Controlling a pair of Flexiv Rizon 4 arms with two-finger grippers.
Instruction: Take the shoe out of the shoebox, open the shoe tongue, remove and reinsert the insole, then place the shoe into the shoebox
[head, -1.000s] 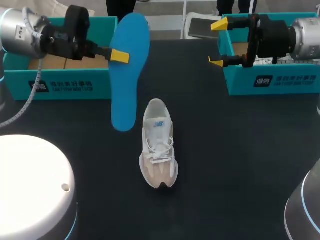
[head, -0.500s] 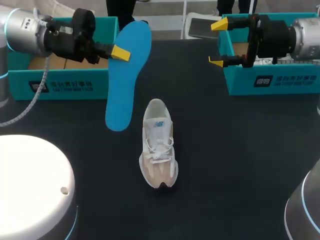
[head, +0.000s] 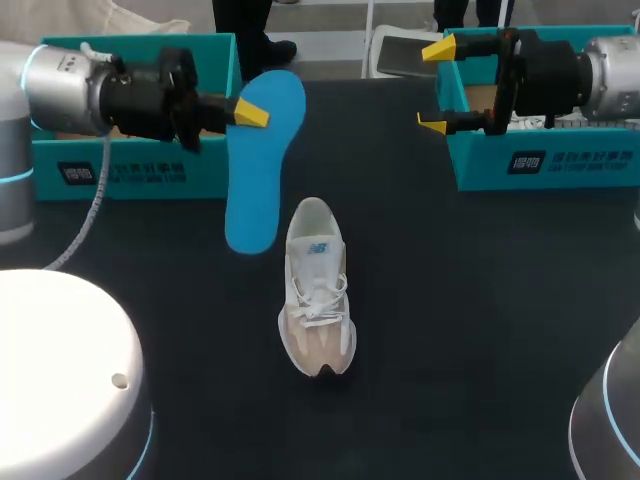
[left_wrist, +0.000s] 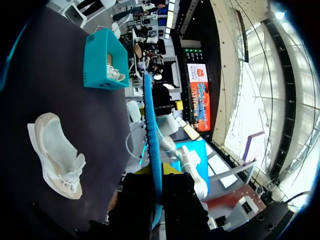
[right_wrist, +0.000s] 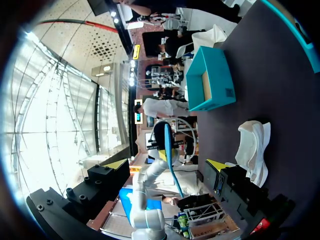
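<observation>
Left end effector (head: 250, 112) pinches the blue insole (head: 260, 165) above the counter (head: 480, 300), between the left shoebox (head: 130, 170) and the white shoe (head: 318, 290) – mid-counter, small blue logo on its tongue. Right end effector (head: 437, 86) is spread beside the right shoebox (head: 540, 160) at the far-right corner. Both teal boxes carry black print on the front.
</observation>
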